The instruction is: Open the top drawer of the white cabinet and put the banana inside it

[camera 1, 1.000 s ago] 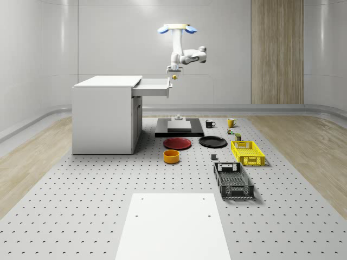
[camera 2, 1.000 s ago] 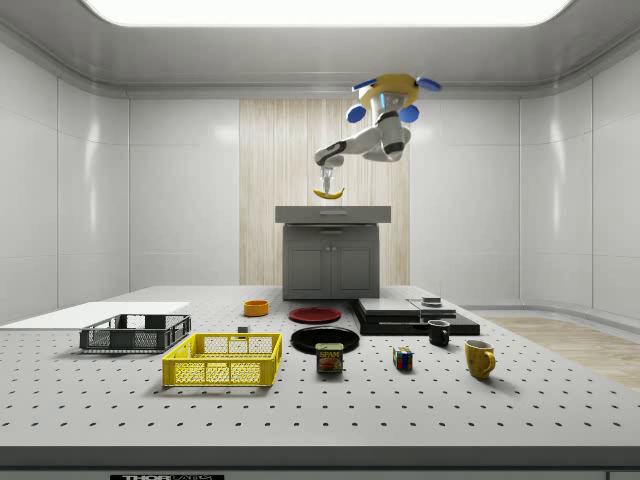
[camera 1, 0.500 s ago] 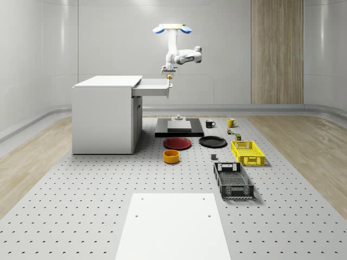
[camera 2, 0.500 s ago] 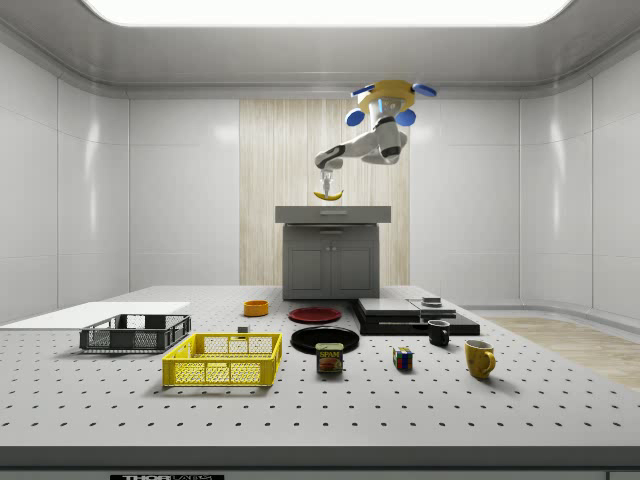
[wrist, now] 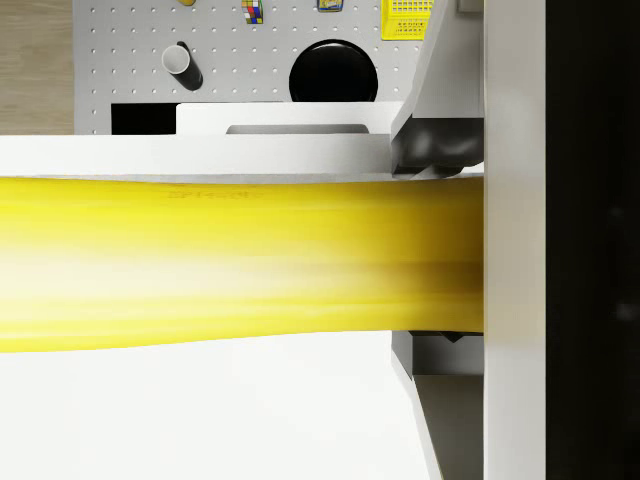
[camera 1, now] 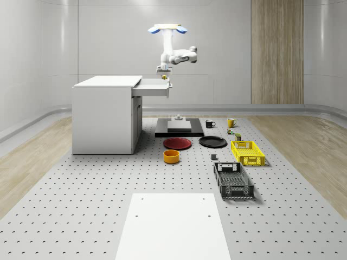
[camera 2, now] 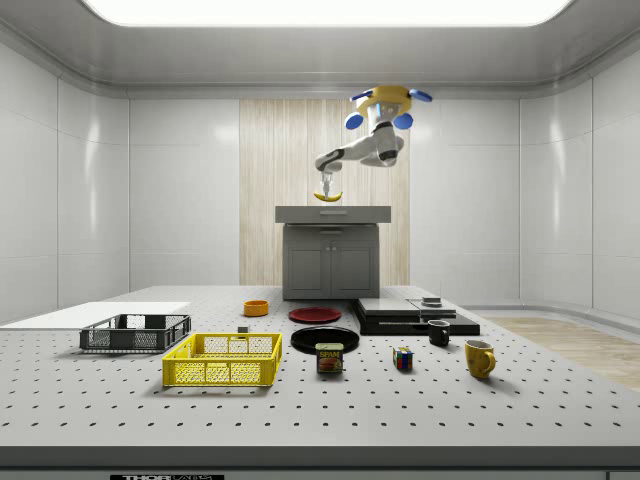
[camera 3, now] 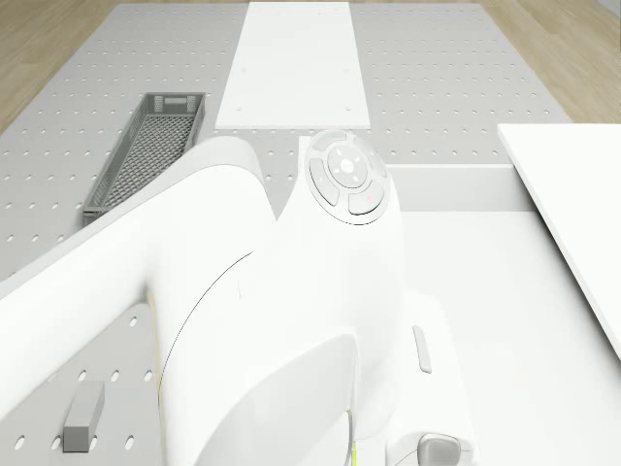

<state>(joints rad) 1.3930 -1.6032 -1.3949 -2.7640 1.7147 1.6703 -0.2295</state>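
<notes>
The white cabinet stands at the whole-scene view's left with its top drawer pulled out. The drone hovers above the drawer's front end, and the arm reaches down from it. My gripper is shut on the yellow banana, which hangs just above the open drawer. From the side, the banana hangs under the gripper, a little above the drawer front. In the wrist view the banana lies crosswise between the fingers, over the drawer's white inside.
On the floor plate beside the cabinet are a black platform, a red plate, a black plate, an orange bowl, a yellow basket and a grey crate. A white panel lies nearer the camera.
The drone and arm have moved toward the cabinet, to the whole-scene view's left, carrying the banana from beyond the drawer's front to above the open drawer.
</notes>
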